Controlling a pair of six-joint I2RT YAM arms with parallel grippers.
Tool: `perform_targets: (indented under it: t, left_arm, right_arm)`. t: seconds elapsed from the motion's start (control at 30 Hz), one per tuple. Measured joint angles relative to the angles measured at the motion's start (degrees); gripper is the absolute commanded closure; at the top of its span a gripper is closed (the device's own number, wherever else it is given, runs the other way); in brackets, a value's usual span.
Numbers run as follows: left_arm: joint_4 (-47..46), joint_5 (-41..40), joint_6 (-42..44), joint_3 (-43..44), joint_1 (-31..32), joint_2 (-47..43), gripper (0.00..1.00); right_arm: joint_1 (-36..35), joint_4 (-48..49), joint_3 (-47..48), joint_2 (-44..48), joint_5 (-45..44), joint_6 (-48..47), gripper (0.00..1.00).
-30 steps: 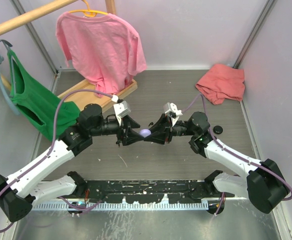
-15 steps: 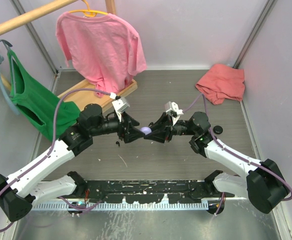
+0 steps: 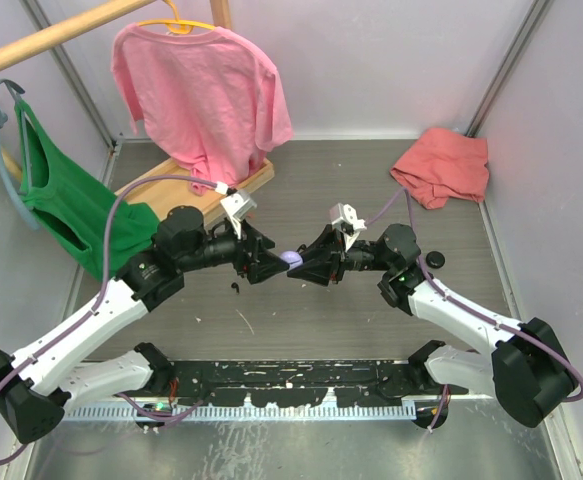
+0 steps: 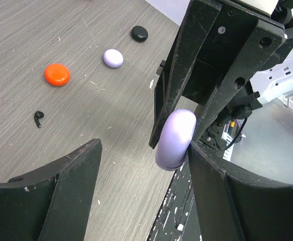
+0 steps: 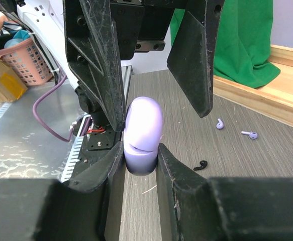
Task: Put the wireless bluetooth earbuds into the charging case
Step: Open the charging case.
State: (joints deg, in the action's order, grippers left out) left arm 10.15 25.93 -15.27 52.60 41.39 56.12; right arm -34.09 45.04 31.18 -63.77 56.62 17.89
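Between the right fingers [image 5: 141, 150], clamped tight, sits the lilac charging case [image 5: 143, 131]; left fingers [image 4: 145, 148] gape wide around it. Looks light and slippery, so pinch its flat faces.

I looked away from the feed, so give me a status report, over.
Right gripper, jaws shut on lilac charging case, held above table. Left gripper, jaws open around it. Lilac earbuds loose on table. Nothing blocking.

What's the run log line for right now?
right gripper: shut on lilac case, off the table | left gripper: open, straddling case | lilac earbuds: loose on table
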Motion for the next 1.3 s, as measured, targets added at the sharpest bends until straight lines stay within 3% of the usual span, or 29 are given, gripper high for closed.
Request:
perform_targets:
  t: [0.87,1.3]
  left_arm:
    - [2.23,-8.11,-1.86,1.27,-1.03,-1.27,0.13]
    - [14.88,-28.44,-3.02,1.57,-1.07,-1.55,0.11]
  right_arm:
    - [-0.11,-1.95,-0.87,0.02,-1.53,-3.04,0.99]
    - [-0.20,-3.85,-8.66,1.07,-16.65,-7.45,0.99]
